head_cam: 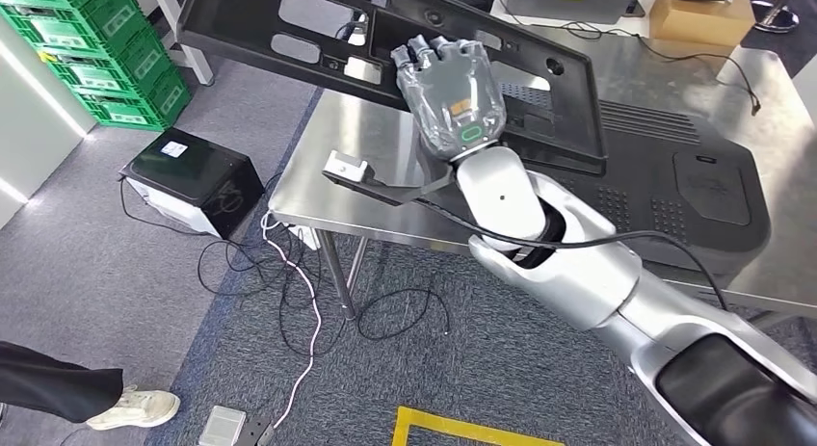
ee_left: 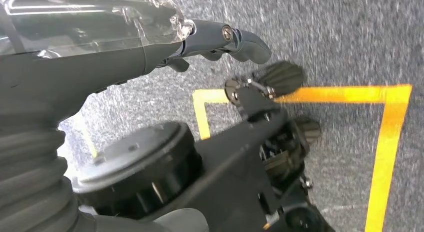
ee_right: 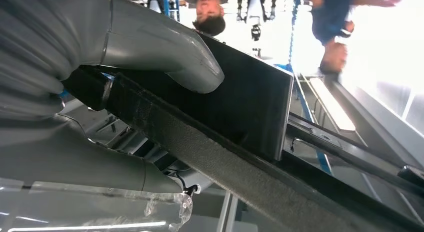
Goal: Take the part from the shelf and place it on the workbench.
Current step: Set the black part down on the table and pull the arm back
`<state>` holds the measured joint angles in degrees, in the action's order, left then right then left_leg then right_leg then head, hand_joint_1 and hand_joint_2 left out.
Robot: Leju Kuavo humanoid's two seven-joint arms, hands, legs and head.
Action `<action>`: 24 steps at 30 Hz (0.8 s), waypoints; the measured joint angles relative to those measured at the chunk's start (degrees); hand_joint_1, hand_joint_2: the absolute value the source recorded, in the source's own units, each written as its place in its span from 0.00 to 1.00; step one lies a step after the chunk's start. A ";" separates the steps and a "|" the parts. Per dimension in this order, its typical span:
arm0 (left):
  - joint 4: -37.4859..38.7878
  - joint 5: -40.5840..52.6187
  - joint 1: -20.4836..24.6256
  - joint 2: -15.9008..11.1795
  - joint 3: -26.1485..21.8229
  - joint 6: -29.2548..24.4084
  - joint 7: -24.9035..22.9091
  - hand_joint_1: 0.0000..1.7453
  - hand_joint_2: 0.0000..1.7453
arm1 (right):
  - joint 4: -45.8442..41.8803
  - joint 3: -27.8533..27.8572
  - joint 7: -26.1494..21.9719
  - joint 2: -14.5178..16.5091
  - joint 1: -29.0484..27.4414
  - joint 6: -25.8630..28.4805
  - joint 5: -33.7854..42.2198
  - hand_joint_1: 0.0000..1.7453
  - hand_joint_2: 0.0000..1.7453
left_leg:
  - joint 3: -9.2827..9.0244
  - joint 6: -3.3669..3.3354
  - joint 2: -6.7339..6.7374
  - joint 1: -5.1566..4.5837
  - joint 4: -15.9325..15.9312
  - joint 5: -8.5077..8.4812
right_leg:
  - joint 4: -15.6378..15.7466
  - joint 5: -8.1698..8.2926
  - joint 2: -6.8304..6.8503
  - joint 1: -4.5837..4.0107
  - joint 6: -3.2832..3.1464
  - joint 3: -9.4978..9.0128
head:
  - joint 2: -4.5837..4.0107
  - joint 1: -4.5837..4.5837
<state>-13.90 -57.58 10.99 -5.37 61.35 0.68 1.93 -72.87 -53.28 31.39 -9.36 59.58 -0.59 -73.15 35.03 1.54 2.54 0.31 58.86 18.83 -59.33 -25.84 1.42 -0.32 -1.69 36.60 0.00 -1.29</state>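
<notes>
Gripping the near edge of the large black part, the right hand holds it tilted over the steel workbench. Its far-left end overhangs unsupported; released now, it could probably tip off.

Even, bright indoor light fills the head view; the steel bench shows soft glare toward 12 o'clock. The right wrist view blows out white at 2 o'clock, near surfaces blurred. The left wrist view is dim and soft at 9 o'clock.
</notes>
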 joint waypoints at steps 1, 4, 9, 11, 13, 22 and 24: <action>0.00 0.01 0.12 0.01 -0.01 0.00 -0.04 0.00 1.00 | 1.67 -0.32 -0.28 0.65 0.66 0.14 0.03 1.00 1.00 | -0.05 0.33 0.12 0.08 0.04 0.11 | 0.13 0.10 -0.32 0.08 -0.30 -0.06 | 0.00 0.15; -0.02 0.02 0.37 0.03 -0.02 0.01 -0.10 0.00 1.00 | 5.89 -0.96 -0.75 2.52 2.46 0.65 0.21 1.00 1.00 | 1.51 1.27 -1.05 0.40 4.38 2.92 | 0.72 0.47 -1.01 0.38 -1.28 -0.40 | 0.00 0.71; -0.02 0.03 0.15 0.03 -0.02 0.02 -0.13 0.00 1.00 | 10.79 -1.76 -1.09 4.77 3.31 1.02 0.30 1.00 1.00 | 7.38 1.86 -2.07 0.55 15.74 6.12 | 0.43 0.35 -2.93 0.23 -1.65 -0.44 | 0.00 2.06; -0.02 0.04 0.13 0.03 -0.01 0.02 -0.13 0.00 1.00 | 12.04 -2.06 -1.08 5.33 3.55 1.04 0.30 1.00 1.00 | 4.51 1.76 -2.75 0.78 8.71 2.00 | 0.15 0.19 -3.85 0.31 -1.47 -0.43 | 0.00 2.33; -0.02 0.03 0.11 0.03 0.00 0.02 -0.13 0.00 1.00 | 13.12 -2.26 -1.08 5.86 3.93 1.13 0.33 1.00 1.00 | 1.93 1.45 -3.99 0.98 2.38 -0.33 | -0.30 0.02 -4.76 0.23 -1.03 -0.11 | 0.00 2.67; -0.02 -0.03 0.27 0.14 0.00 0.60 -0.03 0.00 1.00 | 16.25 -3.05 -1.13 6.35 4.98 2.03 2.30 1.00 1.00 | 1.10 -0.99 -2.14 0.91 0.19 -0.77 | -14.35 -6.86 -2.11 0.58 1.17 6.72 | 0.00 0.96; -0.02 -0.04 0.27 0.15 0.00 0.61 -0.05 0.00 1.00 | 16.81 -3.35 -1.11 6.34 4.97 2.08 3.04 1.00 1.00 | 1.03 -1.01 -1.55 0.90 0.22 -0.67 | -15.95 -6.21 -1.92 0.75 1.29 7.68 | 0.00 0.64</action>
<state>-13.92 -57.61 11.26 -5.22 61.35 1.29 1.89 -56.07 -56.63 30.28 -3.02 64.55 1.49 -70.11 36.06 0.53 0.99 1.21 59.08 18.16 -75.29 -32.05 -0.51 0.43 -0.40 44.28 0.00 -0.65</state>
